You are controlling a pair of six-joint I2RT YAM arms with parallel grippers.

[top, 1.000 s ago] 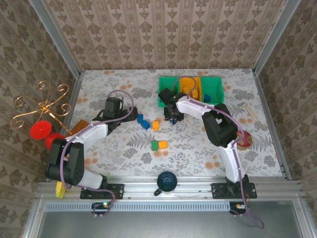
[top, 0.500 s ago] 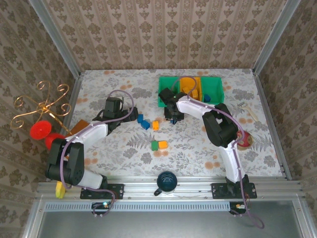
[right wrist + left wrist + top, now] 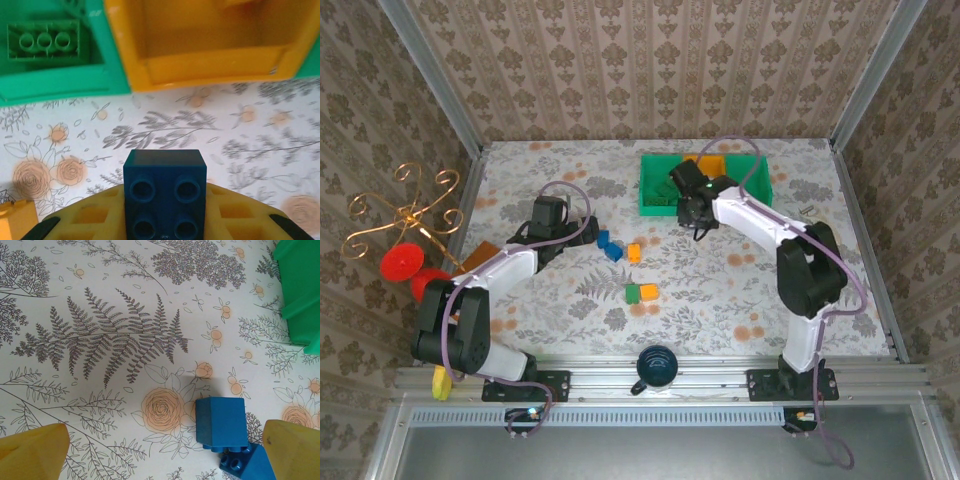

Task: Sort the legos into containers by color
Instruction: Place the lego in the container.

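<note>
Near the bins at the upper middle of the top view, the right gripper (image 3: 698, 224) is shut tight on a dark blue brick (image 3: 165, 192). A second ago it was lower and more to the left, with its fingers closing. Now it has carried the brick over, just in front of the orange bin (image 3: 210, 65) and the green bin (image 3: 55, 85). So one more lego is picked up and, I think, only needs a drop. The left gripper (image 3: 164, 452) is wide open and holds nothing, with two blue bricks (image 3: 222, 425) by its right tip. Other legos (image 3: 640, 292) wait on the table (image 3: 720, 290).
</note>
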